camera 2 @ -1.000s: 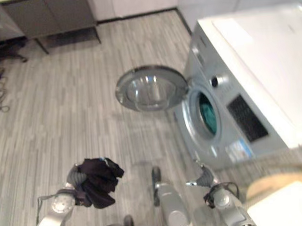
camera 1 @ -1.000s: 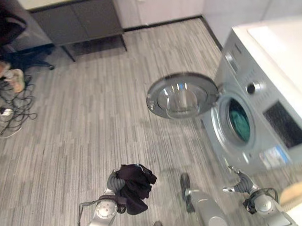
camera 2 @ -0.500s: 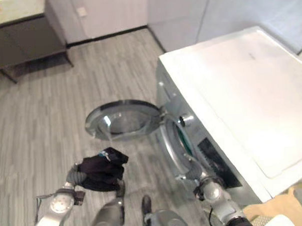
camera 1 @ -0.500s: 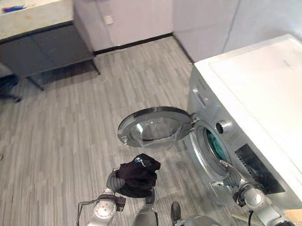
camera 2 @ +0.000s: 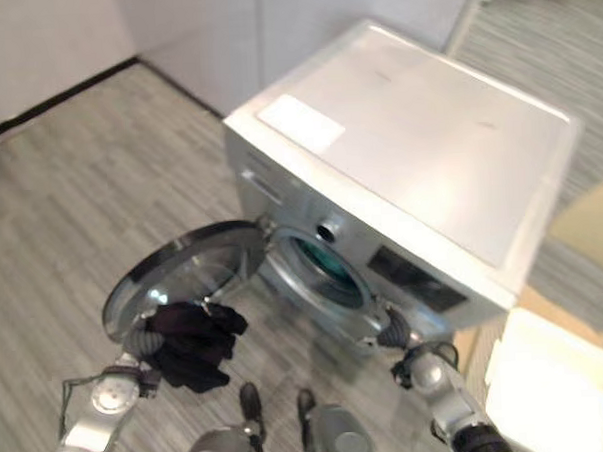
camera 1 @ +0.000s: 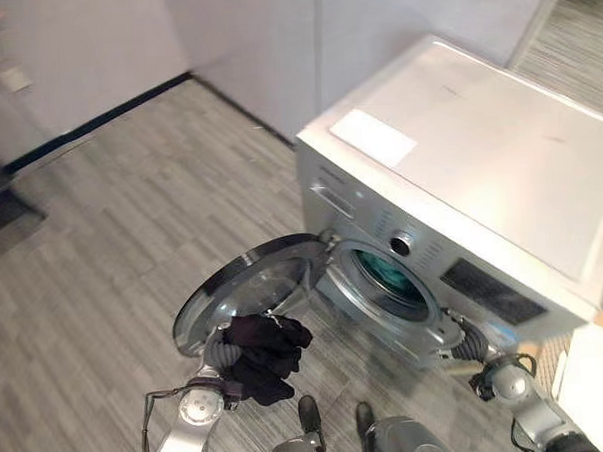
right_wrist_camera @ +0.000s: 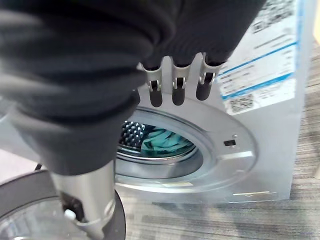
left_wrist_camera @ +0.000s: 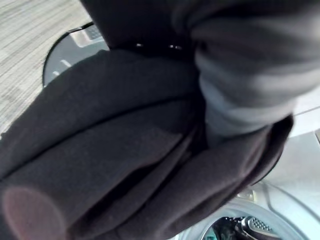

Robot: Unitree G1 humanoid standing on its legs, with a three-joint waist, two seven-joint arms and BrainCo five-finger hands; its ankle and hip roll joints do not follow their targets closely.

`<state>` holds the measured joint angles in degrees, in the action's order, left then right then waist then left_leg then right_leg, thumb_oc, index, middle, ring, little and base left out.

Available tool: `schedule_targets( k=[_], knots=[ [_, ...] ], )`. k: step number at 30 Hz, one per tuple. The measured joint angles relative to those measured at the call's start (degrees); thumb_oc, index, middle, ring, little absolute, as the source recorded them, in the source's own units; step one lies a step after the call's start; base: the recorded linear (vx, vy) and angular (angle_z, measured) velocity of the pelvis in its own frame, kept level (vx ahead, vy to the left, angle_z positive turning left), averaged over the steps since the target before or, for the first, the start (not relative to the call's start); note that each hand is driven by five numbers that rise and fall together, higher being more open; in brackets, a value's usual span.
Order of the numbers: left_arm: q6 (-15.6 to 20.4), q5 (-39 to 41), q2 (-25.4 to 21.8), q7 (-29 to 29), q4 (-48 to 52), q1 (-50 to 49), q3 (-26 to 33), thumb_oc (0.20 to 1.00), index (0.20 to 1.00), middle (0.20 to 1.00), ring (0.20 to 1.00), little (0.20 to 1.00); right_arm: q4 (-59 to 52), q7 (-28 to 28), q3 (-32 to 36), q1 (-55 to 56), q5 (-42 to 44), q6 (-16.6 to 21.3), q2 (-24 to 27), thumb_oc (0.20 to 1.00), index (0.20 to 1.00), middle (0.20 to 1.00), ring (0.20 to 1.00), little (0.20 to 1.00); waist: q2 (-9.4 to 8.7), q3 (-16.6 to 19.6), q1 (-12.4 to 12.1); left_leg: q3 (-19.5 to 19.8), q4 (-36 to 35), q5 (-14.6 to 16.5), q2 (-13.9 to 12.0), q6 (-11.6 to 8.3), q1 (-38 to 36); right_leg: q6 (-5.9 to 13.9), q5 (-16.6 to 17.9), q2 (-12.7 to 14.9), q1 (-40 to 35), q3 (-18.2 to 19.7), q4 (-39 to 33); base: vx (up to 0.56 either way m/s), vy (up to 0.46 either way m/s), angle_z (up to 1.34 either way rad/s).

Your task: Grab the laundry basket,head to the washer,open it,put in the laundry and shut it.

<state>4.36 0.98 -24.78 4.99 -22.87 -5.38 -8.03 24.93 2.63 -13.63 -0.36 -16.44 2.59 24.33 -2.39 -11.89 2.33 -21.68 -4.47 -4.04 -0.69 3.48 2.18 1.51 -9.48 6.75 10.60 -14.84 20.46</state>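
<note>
A bunched dark cloth garment [camera 1: 262, 346] is held in the left hand [camera 1: 221, 352], whose fingers are curled into the fabric; in the left wrist view the cloth [left_wrist_camera: 125, 150] covers most of what lies ahead of the hand. The bundle hangs above the grey plank floor [camera 1: 102, 245], just in front of the open round glass-and-metal door [camera 1: 246, 288] of the silver front-loading washing machine [camera 1: 460, 199]. The round drum opening [camera 1: 389, 277] lies to the robot's right of the garment and a little farther away, with the swung-out door standing between the held cloth and the machine's left side. A teal piece of laundry [right_wrist_camera: 162, 140] is already seen inside the drum. The right hand [camera 1: 465, 339] is placed near the lower right rim of the opening; in its wrist view its fingers [right_wrist_camera: 175, 87] are seen hanging loosely, with nothing held. The garment is therefore judged to need carrying rightward and forward, round the door's edge, into the drum.
</note>
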Motion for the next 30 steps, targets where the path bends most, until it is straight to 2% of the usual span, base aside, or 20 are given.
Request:
schedule_targets(
  k=[1, 3, 4, 5, 7, 8, 9, 10, 11, 12, 13, 14, 17, 19, 20, 21, 22, 24, 26, 30],
  knots=[
    [0.00, 0.00, -0.47, 0.18, 0.21, -0.73, 0.54, 0.200, 0.200, 0.200, 0.200, 0.200, -0.25, -0.06, -0.41, 0.25, -0.02, 0.34, -0.42, 1.000, 1.000, 1.000, 1.000, 1.000, -0.10, 0.07, -2.28, -2.90, 0.61, 1.68, -0.58, -1.15, -0.88, 0.31, 0.13, 3.23, -0.28, -6.42, 0.66, 0.12, -0.027, -1.58],
    [-0.01, 0.01, -0.46, 0.30, 0.29, -2.01, 1.87, 0.200, 0.200, 0.200, 0.200, 0.200, -0.09, -0.01, -0.39, 1.07, -0.56, 0.10, -0.55, 1.000, 1.000, 1.000, 1.000, 1.000, -0.93, 0.17, -2.36, -6.21, 2.40, 3.47, -0.90, -2.21, -1.29, 1.03, 0.16, 7.12, -2.06, -11.44, 0.61, 0.08, -0.111, -1.17],
    [-0.02, 0.01, -0.59, 0.30, 0.23, -2.16, 1.92, 0.200, 0.200, 0.200, 0.200, 0.200, -0.07, 0.04, -0.27, 1.43, -0.57, 0.15, -0.54, 1.000, 1.000, 1.000, 1.000, 1.000, -1.25, 0.27, -2.38, -6.70, 2.83, 3.73, -0.93, -2.55, -1.13, 1.28, 0.31, 6.96, -2.22, -11.09, -0.11, 0.18, -0.217, -0.64],
    [-0.06, 0.00, -0.29, 0.27, -0.28, -1.49, 1.85, 0.200, 0.200, 0.200, 0.200, 0.200, 0.38, 0.17, 0.51, 2.11, -0.58, 0.10, -0.52, 1.000, 1.000, 1.000, 1.000, 1.000, -1.22, 0.24, -0.93, -6.33, 3.85, 4.08, -1.67, -2.99, -0.21, 2.77, 1.28, 5.37, -2.69, -9.51, -2.87, 0.16, -0.162, -0.22],
    [-0.07, 0.00, -0.25, -0.01, -0.28, -1.82, 1.72, 0.200, 0.200, 0.200, 0.200, 0.200, 0.99, 0.15, 0.95, 3.43, -0.54, -0.18, -0.59, 1.000, 1.000, 1.000, 1.000, 1.000, -1.26, 0.27, -0.40, -6.40, 4.86, 4.42, -2.65, -4.67, -0.13, 2.29, 1.02, 2.60, -2.58, -4.83, -3.81, 0.09, -0.134, -0.13],
    [-0.06, 0.00, -0.28, -0.10, -0.19, -2.65, 1.74, 0.200, 0.200, 0.200, 0.200, 0.200, 1.02, 0.21, 1.69, 4.67, -0.53, -0.48, -0.50, 1.000, 1.000, 1.000, 1.000, 1.000, -1.21, 0.58, -0.66, -6.56, 6.09, 4.60, -3.83, -4.91, -0.06, 1.44, 0.70, 1.67, -2.78, -3.56, -4.11, 0.10, -0.195, -0.39],
    [-0.07, 0.00, 0.06, -0.08, -0.31, -2.86, 1.63, 0.200, 0.200, 0.200, 0.200, 0.200, 1.53, 0.31, 1.97, 5.55, -0.47, -0.25, -0.14, 1.000, 1.000, 1.000, 1.000, 1.000, -1.01, 0.71, 0.17, -7.42, 6.89, 4.72, -5.17, -6.67, -0.06, 0.74, 0.25, 0.26, -2.23, -4.01, -2.59, 0.06, -0.220, -0.43],
    [-0.08, 0.01, -0.94, -0.15, -0.27, -2.97, 1.68, 0.200, 0.200, 0.200, 0.200, 0.200, 2.07, 0.70, 1.95, 5.62, -0.44, -0.32, -0.54, 1.000, 1.000, 1.000, 1.000, 1.000, -1.98, 1.10, 0.37, -6.75, 12.64, 5.68, -6.80, -8.30, 2.11, -1.82, -0.24, -0.78, -1.73, -1.72, -3.60, -0.01, -0.055, -0.37],
    [-0.29, 0.01, -0.88, -0.13, -0.29, -3.20, 1.64, 0.200, 0.200, 0.200, 0.200, 0.200, 2.85, 0.85, 1.95, 5.70, -0.43, -0.37, -0.48, 1.000, 1.000, 1.000, 1.000, 1.000, -2.15, 1.17, 0.11, -5.06, 14.65, 5.67, -7.11, -8.27, 2.42, -2.28, -0.54, -1.25, -1.73, -1.08, -3.59, -0.02, -0.013, -0.55],
    [-0.54, 0.01, -1.08, -0.12, -0.37, -3.19, 1.35, 0.200, 0.200, 0.200, 0.200, 0.200, 3.63, 1.03, 1.95, 5.52, -0.43, -0.44, -0.49, 1.000, 1.000, 1.000, 1.000, 1.000, -2.90, 1.04, -1.25, 0.40, 18.82, 5.07, -6.95, -7.06, 3.77, -3.44, -0.08, -2.21, -1.46, 1.57, -3.73, 0.07, 0.028, -1.10],
    [-0.73, 0.01, -0.28, -0.08, -0.82, -3.33, 0.99, 0.200, 0.200, 0.200, 0.200, 0.200, 4.13, 1.25, 2.11, 5.36, -0.42, -0.58, 0.23, 1.000, 1.000, 1.000, 1.000, 1.000, -3.87, 1.26, -2.54, 8.39, 22.03, 5.36, -6.21, -6.41, 6.13, -4.19, 0.55, -2.05, -1.87, 4.00, -4.73, 0.14, 0.050, -1.08],
    [-0.73, 0.01, 0.51, -0.07, -0.88, -3.35, 0.73, 0.200, 0.200, 0.200, 0.200, 0.200, 4.12, 1.59, 2.63, 5.41, -0.40, -0.61, 0.79, 1.000, 1.000, 1.000, 1.000, 1.000, -3.32, 1.55, -2.47, 11.70, 20.73, 6.34, -5.34, -7.11, 6.34, -3.54, 1.76, -2.29, -2.47, 4.74, -6.16, 0.17, 0.068, -0.87],
    [-0.47, 0.00, 2.06, -0.07, -1.43, -1.19, -0.60, 0.200, 0.200, 0.200, 0.200, 0.200, 6.14, 2.33, 3.85, 5.41, -0.39, -1.04, 1.83, 1.000, 1.000, 1.000, 1.000, 1.000, -2.86, 1.51, -2.05, 16.17, 15.52, 6.12, -1.50, -6.69, 7.39, -3.97, 4.78, -2.76, -6.93, 5.79, -11.88, 0.13, 0.070, -0.29],
    [-0.27, 0.00, 2.08, 0.06, -2.47, -0.46, -0.57, 0.200, 0.200, 0.200, 0.200, 0.200, 6.64, 2.46, 3.92, 5.23, -0.38, -0.96, 1.75, 1.000, 1.000, 1.000, 1.000, 1.000, -2.76, 1.53, -2.08, 17.54, 14.02, 5.76, -0.67, -6.62, 8.41, -3.87, 4.89, -3.24, -9.27, 6.06, -14.21, 0.13, 0.105, -0.13],
    [-0.25, 0.00, 2.19, 0.30, -4.28, 0.61, -0.61, 0.200, 0.200, 0.200, 0.200, 0.200, 7.71, 2.47, 3.92, 5.03, -0.36, -0.99, 1.46, 1.000, 1.000, 1.000, 1.000, 1.000, -2.96, 1.45, -2.21, 17.44, 13.27, 4.45, -1.35, -7.00, 10.03, -3.60, 5.14, -3.31, -10.89, 5.81, -15.46, 0.07, 0.077, -0.09],
    [-0.32, 0.00, 2.24, 0.39, -4.86, 0.72, -0.61, 0.200, 0.200, 0.200, 0.200, 0.200, 7.68, 2.45, 4.07, 5.78, -0.34, -0.96, 1.39, 1.000, 1.000, 1.000, 1.000, 1.000, -2.79, 1.52, -2.08, 16.34, 13.04, 3.76, -2.40, -6.14, 10.33, -3.38, 5.21, -3.65, -11.23, 5.57, -15.99, 0.14, 0.150, -0.22],
    [-0.41, -0.02, 2.32, 0.92, -4.83, -0.35, -0.64, 0.200, 0.200, 0.200, 0.200, 0.200, 7.56, 2.45, 4.08, 6.09, -0.34, -0.78, 1.76, 1.000, 1.000, 1.000, 1.000, 1.000, -1.17, 2.15, -2.28, 16.09, 12.48, 0.49, -4.86, -5.17, 10.57, -2.95, 4.78, -5.03, -11.82, 5.96, -16.26, 0.18, 0.217, -0.28],
    [-0.57, -0.02, 2.54, 1.34, -5.23, -1.53, -0.64, 0.200, 0.200, 0.200, 0.200, 0.200, 7.75, 2.46, 4.24, 6.67, -0.34, -0.83, 2.11, 1.000, 1.000, 1.000, 1.000, 1.000, 1.01, 3.22, -2.14, 15.94, 10.22, -0.67, -6.44, -4.63, 8.23, -1.83, 3.98, -6.41, -13.03, 6.82, -16.83, 0.14, 0.193, -0.28],
    [-0.71, 0.03, 2.06, 2.04, -6.21, -1.31, 0.00, 0.200, 0.200, 0.200, 0.200, 0.200, 8.43, 2.35, 3.41, 6.15, -0.34, -0.69, 0.86, 1.000, 1.000, 1.000, 1.000, 1.000, -0.92, 3.11, -1.13, 14.02, 6.27, -1.45, -3.41, -4.10, 4.90, 1.10, 2.37, -2.93, -11.38, 8.51, -12.15, 0.00, 0.109, -0.24],
    [-0.71, 0.58, 0.07, 2.42, -7.16, 1.61, 0.38, 0.200, 0.200, 0.200, 0.200, 0.200, 9.22, 2.39, 1.62, 2.82, -0.32, -0.53, 0.46, 1.000, 1.000, 1.000, 1.000, 1.000, -3.20, 1.33, -1.35, 10.97, 7.11, -0.28, -1.45, -2.35, 4.75, 2.53, 1.27, -0.36, -7.65, 10.49, -7.58, -0.11, 0.040, -0.42]
  ],
)
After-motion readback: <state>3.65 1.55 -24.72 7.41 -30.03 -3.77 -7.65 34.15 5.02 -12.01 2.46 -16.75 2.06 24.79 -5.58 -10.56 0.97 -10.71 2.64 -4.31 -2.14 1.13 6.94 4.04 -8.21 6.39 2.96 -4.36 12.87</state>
